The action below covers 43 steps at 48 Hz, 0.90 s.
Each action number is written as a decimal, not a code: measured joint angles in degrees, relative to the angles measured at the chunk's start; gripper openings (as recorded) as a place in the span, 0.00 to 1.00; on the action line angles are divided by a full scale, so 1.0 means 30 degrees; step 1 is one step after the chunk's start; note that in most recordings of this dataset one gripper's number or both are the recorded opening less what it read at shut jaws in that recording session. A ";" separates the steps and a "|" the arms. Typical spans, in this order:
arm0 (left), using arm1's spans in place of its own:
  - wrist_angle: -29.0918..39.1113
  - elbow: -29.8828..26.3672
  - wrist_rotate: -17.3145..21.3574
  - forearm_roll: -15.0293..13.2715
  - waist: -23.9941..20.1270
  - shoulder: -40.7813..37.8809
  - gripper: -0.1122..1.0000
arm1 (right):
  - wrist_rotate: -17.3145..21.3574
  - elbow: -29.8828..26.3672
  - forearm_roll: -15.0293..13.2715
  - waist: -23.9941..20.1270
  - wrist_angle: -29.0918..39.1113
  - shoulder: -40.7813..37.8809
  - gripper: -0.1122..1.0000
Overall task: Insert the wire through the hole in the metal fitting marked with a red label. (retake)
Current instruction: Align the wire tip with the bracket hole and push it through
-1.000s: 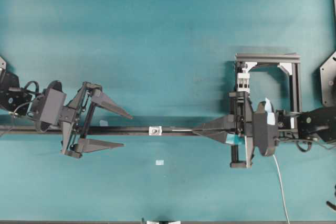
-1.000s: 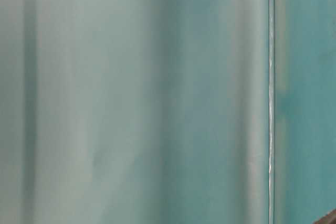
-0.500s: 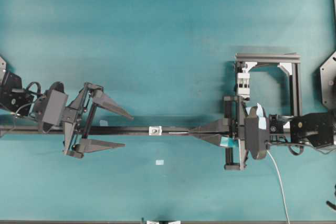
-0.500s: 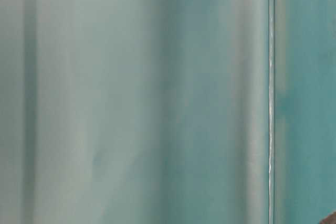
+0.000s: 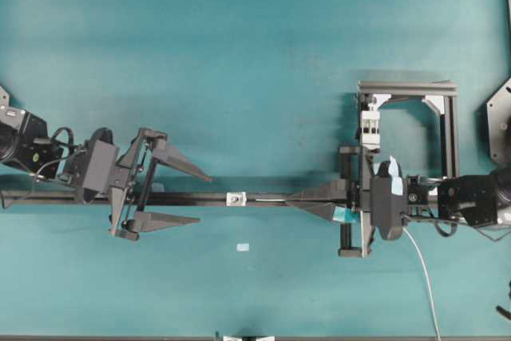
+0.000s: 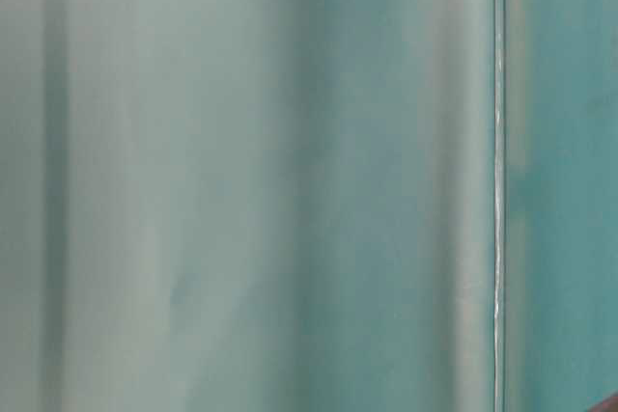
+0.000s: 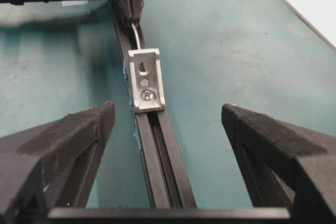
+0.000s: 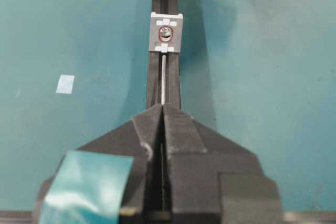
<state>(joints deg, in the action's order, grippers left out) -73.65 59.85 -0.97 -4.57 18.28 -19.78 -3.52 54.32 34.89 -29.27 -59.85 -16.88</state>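
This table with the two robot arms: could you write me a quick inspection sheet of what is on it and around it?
Surface: teal table mat, a long black slotted rail lying across it.
Job's things: small silvery metal fitting bolted on the rail, its hole ringed in red; thin pale grey wire runs along the rail, its tip just short of the fitting.
Clutter: small pale paper tag on the mat.
Grippers: right gripper shut on the wire; left gripper open, one finger on each side of the rail.
Cables: white cable trailing from the right arm.
Surroundings: black metal frame holding a white slotted clamp block.
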 measured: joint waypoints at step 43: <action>0.0000 -0.0293 -0.0264 0.0000 0.0000 -0.0352 0.67 | 0.0059 -0.0146 0.0000 0.0000 -0.0586 -0.0234 0.12</action>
<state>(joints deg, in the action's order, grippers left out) -73.65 58.97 -1.76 -4.57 18.28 -20.83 -3.34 53.88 34.89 -29.27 -61.61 -17.58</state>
